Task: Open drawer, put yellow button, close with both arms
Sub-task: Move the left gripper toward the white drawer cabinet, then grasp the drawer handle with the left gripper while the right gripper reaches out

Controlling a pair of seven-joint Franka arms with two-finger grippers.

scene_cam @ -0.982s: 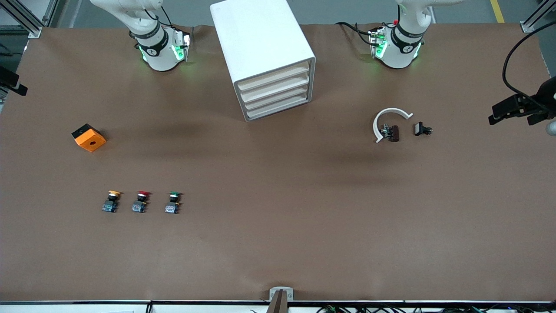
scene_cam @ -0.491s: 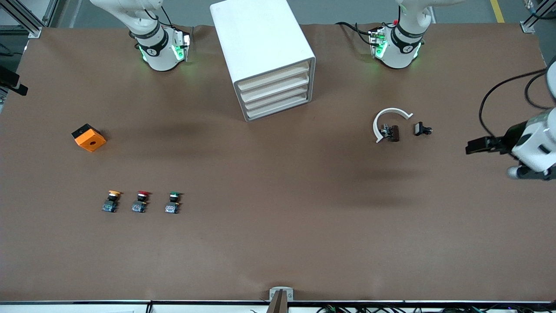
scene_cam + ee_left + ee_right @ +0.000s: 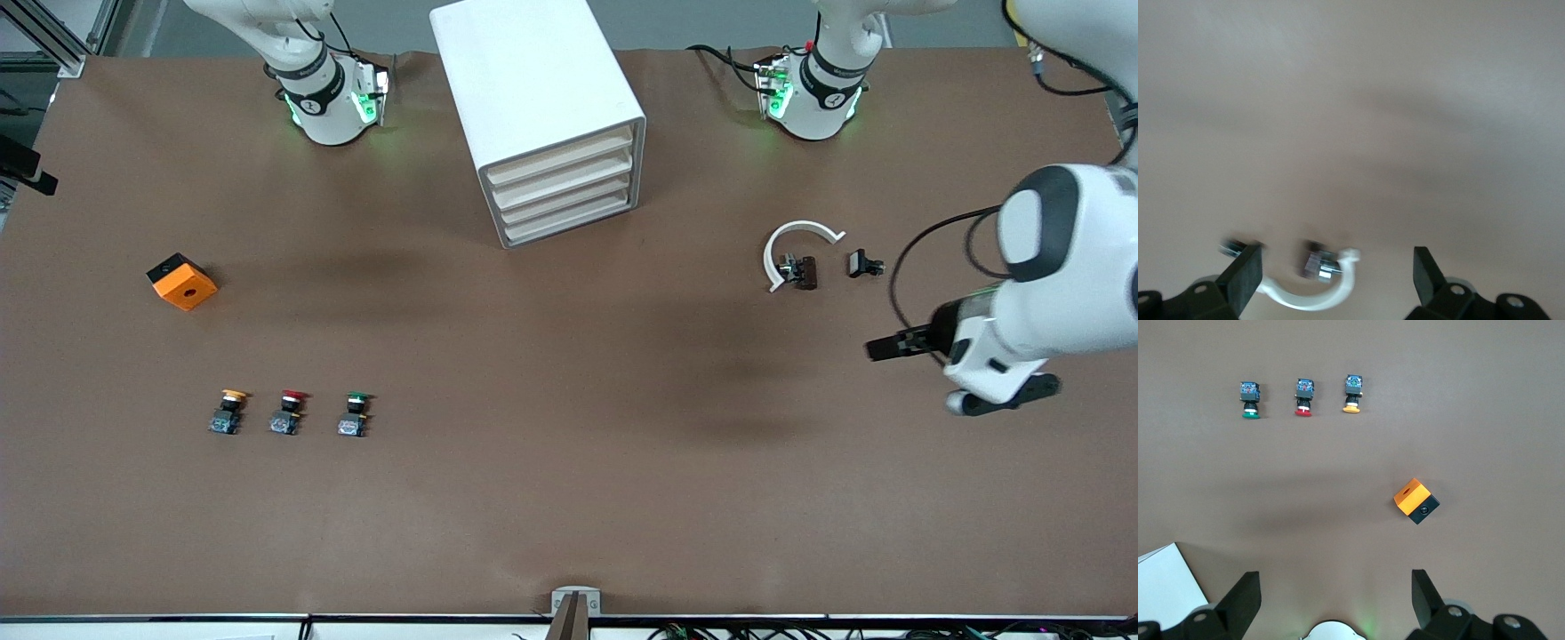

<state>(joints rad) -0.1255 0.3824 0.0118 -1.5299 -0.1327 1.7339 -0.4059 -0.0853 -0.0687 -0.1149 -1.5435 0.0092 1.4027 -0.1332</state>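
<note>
The white cabinet (image 3: 533, 89) stands between the two arm bases, and the drawer (image 3: 562, 151), the uppermost of its cream fronts, is closed flush. The yellow button (image 3: 232, 409) (image 3: 1352, 393) lies on its side at the right arm's end of a row of three, near the front camera. My left gripper (image 3: 887, 348) (image 3: 1335, 257) hangs open and empty over the table beside a white ring (image 3: 796, 247) (image 3: 1315, 297). My right gripper (image 3: 1335, 581) is open and empty, high over the table by its own base; the front view does not show it.
A red button (image 3: 290, 411) and a green button (image 3: 356, 413) lie beside the yellow one. An orange box (image 3: 181, 281) (image 3: 1415, 501) lies toward the right arm's end. Two small dark parts (image 3: 805, 271) (image 3: 862, 263) sit by the white ring.
The left arm has swung in from the table's end, down and inward over the table toward the white ring. The right arm and all objects have stayed put.
</note>
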